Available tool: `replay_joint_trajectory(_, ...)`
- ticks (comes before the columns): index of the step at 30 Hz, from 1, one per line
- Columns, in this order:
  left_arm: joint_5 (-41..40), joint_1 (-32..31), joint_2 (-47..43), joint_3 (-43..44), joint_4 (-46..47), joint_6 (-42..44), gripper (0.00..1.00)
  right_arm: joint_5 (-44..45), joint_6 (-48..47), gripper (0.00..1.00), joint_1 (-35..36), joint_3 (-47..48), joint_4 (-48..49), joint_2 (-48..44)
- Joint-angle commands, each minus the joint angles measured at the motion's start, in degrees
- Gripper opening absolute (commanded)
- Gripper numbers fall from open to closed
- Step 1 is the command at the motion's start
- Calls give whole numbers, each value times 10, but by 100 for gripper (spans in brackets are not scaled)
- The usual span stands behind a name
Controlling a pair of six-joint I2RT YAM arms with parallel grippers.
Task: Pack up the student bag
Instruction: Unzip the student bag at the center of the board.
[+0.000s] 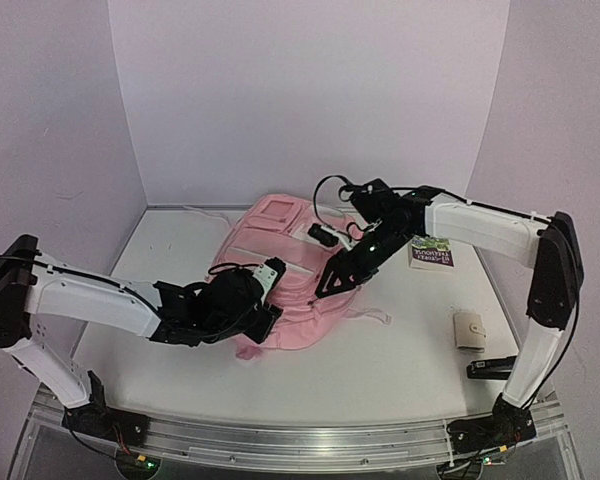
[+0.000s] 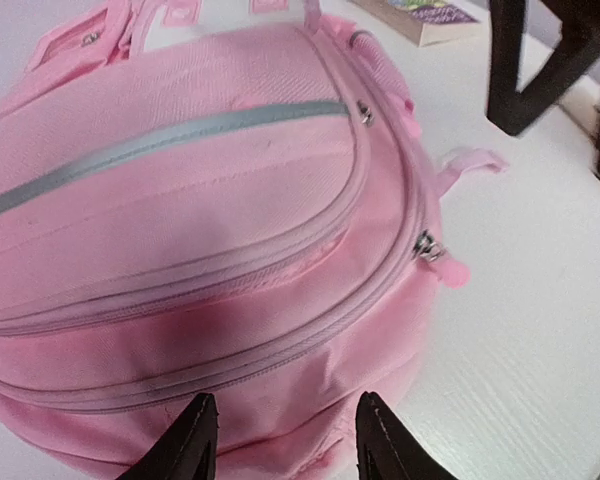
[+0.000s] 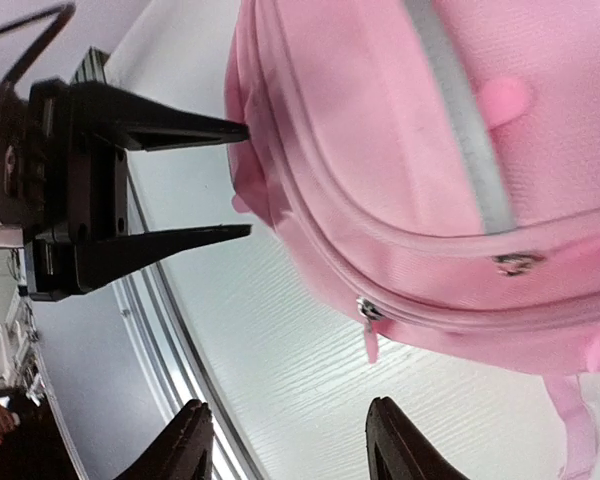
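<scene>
Left gripper [image 2: 285, 445] stands spread, pinching nothing, its tips at the near rounded end of the student bag [image 2: 210, 200]. Right gripper [image 3: 290, 445] is likewise spread and empty, hovering over the white table [image 3: 310, 330] just beside the bag's zipped side. The pink bag lies flat mid-table between both arms; a book [image 1: 432, 252] and a beige pouch [image 1: 469, 329] lie to its right
</scene>
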Motion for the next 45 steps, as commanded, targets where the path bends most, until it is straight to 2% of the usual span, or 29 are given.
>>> replay_joint_trajectory(1, 27, -18, -44, 10, 53, -18, 49, -50, 14, 54, -65, -4, 3, -38)
replay_joint_trajectory(3, 27, -25, -32, 30, 38, -21, 50, -51, 20, 54, -83, -6, 5, -35)
replay_joint_trajectory(7, 6, -39, 18, 80, 30, -72, 50, 0, 53, 54, -91, -14, 30, -28)
replay_joint_trajectory(12, -100, -87, 91, 139, 36, -161, 51, 25, 121, 55, -91, -31, 82, -22)
replay_joint_trajectory(15, -169, -106, 131, 184, -15, -225, 51, 24, 153, 56, -90, -46, 114, -22)
replay_joint_trajectory(19, -199, -112, 181, 259, -111, -274, 51, 9, 181, 56, -90, -57, 135, -8)
replay_joint_trajectory(21, -207, -111, 191, 276, -143, -310, 51, -2, 195, 56, -90, -63, 144, -2)
replay_joint_trajectory(28, -206, -111, 199, 286, -159, -360, 48, 4, 247, 56, -90, -100, 203, 5)
replay_joint_trajectory(32, -207, -111, 222, 312, -173, -369, 46, 10, 264, 56, -89, -95, 206, 17)
replay_joint_trajectory(41, -192, -102, 233, 322, -142, -358, 44, -1, 294, 57, -88, -98, 228, 45)
replay_joint_trajectory(45, -187, -98, 250, 344, -167, -366, 39, -1, 303, 56, -87, -95, 239, 48)
